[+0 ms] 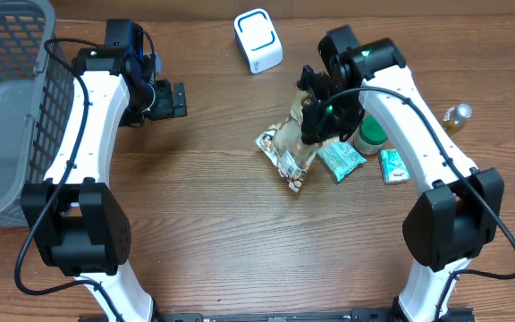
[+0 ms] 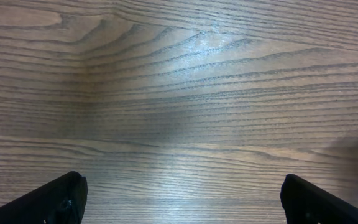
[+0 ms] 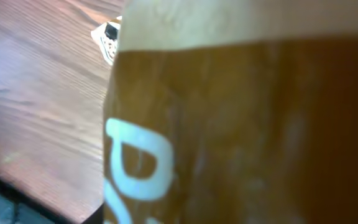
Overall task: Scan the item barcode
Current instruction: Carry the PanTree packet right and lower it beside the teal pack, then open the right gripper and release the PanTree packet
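Brown packet: pressed up against your right wrist lens, the glossy brown snack packet with pale lettering (image 3: 241, 124) fills nearly that whole view. From above, it hangs right of centre above the table, under the tip of your right arm and near the other goods.
Right gripper: your right gripper (image 1: 314, 121) is up off the table with that packet.
Near clutter: two teal foil sachets (image 1: 340, 159) lie just right of the packet. A green-lidded jar (image 1: 371, 134) stands just behind them, and a small gold-capped bottle (image 1: 457, 114) is farther right.
Left gripper: your left gripper (image 1: 175, 100) hangs over bare brown wooden table (image 2: 179, 93) on the left, fingers spread wide with nothing between them.
Basket: a grey wire basket (image 1: 7, 107) sits at the left edge.
Scanner: the white boxy scanner with a blue outline on top (image 1: 257, 40) sits far and central, well apart from the packet.
Done so far: by my judgement, you have picked out the item and lifted it.
Left to do: you must find the packet's barcode, which shows in no view, and present it to the scanner.
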